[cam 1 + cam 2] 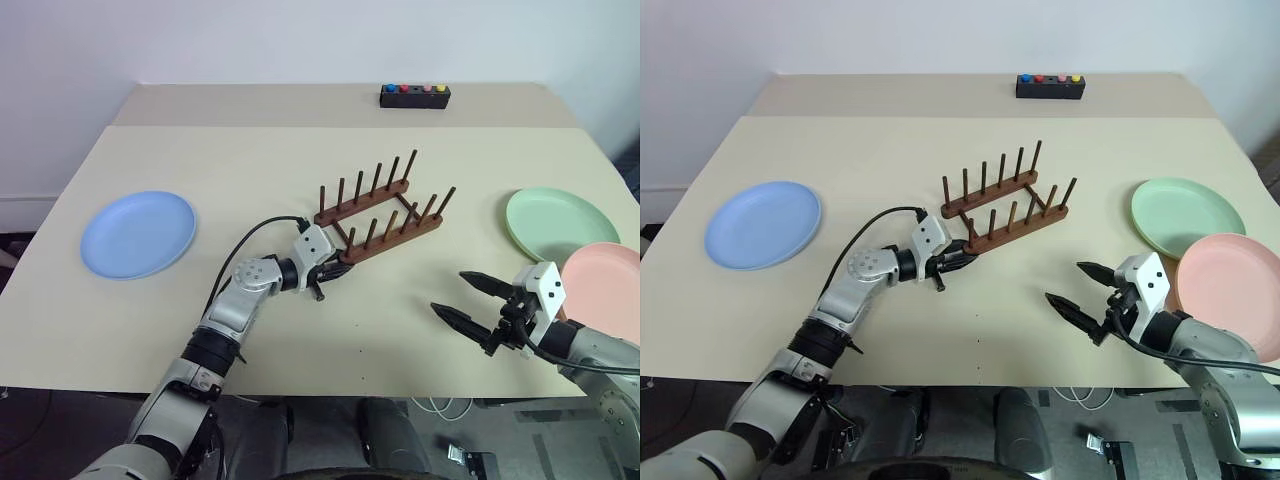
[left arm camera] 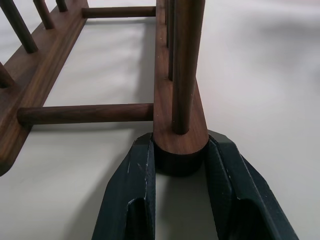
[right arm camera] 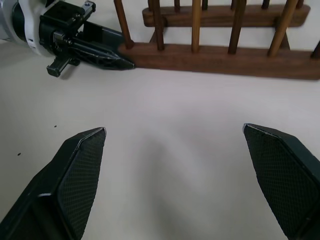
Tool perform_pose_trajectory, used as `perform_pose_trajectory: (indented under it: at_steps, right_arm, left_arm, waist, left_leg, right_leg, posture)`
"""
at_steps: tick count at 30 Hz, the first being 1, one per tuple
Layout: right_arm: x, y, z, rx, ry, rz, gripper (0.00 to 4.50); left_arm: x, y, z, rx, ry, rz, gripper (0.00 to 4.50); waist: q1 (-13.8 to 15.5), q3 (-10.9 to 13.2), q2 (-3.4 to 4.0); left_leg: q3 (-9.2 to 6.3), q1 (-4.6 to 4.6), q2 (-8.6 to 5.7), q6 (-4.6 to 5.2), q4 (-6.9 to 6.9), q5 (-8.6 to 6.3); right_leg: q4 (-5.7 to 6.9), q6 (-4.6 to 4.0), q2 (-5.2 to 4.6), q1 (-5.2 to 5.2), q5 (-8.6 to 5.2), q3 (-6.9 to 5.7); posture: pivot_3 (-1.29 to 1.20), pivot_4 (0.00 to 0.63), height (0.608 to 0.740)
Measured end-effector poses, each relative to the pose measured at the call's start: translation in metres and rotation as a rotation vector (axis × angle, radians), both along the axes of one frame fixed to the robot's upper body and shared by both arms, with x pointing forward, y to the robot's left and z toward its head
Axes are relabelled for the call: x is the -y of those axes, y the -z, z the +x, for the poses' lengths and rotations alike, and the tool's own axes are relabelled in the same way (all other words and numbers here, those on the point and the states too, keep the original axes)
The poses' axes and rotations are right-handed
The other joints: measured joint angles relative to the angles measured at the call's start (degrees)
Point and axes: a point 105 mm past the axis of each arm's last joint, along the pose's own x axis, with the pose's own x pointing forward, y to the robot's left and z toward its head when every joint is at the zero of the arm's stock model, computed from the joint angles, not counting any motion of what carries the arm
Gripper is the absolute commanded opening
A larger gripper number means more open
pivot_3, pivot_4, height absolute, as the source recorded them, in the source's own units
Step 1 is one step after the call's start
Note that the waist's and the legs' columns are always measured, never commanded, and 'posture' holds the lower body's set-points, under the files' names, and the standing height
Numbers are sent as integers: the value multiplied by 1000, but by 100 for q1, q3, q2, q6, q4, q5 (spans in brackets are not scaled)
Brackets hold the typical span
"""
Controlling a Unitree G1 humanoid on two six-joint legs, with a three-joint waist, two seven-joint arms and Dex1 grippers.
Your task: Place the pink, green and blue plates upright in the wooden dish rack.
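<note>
Left end effector (image 1: 338, 268) clamps wooden dish rack (image 1: 385, 213) end.

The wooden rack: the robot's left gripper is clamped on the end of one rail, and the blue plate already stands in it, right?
Not quite. The left gripper does clamp the wooden rack's rail end, but the blue plate lies flat on the table, off to the rack's left, as the left eye view shows.
</note>
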Motion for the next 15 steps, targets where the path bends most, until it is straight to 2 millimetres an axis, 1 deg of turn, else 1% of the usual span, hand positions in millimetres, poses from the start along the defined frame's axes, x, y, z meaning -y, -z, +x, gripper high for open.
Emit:
perform_pose_trajectory:
  at_steps: [3, 9, 13, 15]
  right_arm:
    - [0, 1, 0, -2, -4, -2, 4500]
    - [-1, 3, 2, 2, -12, -6, 4500]
    - [1, 9, 0, -1, 5, -19, 4500]
    - [0, 10, -1, -2, 8, -16, 4500]
  left_arm:
    - [0, 0, -1, -7, 49, 9, 783]
    - [0, -7, 4, -42, 209, 54, 783]
    - [7, -8, -1, -68, 313, 48, 783]
    - [10, -9, 1, -68, 340, 60, 783]
  waist:
    - [3, 1, -1]
    - [12, 2, -3]
    - [13, 3, -4]
    - [7, 5, -7]
  left_leg:
    - [0, -2, 0, 0, -2, 0]
    - [0, -7, -1, 1, 3, 0]
    - [-1, -10, -1, 8, -3, -5]
    - [-1, -10, -1, 8, -1, -5]
  right_leg:
    - [0, 6, 0, -2, 2, 0]
    - [-5, -4, -1, -2, -4, -3]
    - [-4, 15, -1, -6, 0, -3]
    - [-1, 16, -1, -9, 1, -3]
  posture:
    - [0, 150, 734]
    - [0, 150, 734]
    - [0, 150, 734]
    - [0, 150, 734]
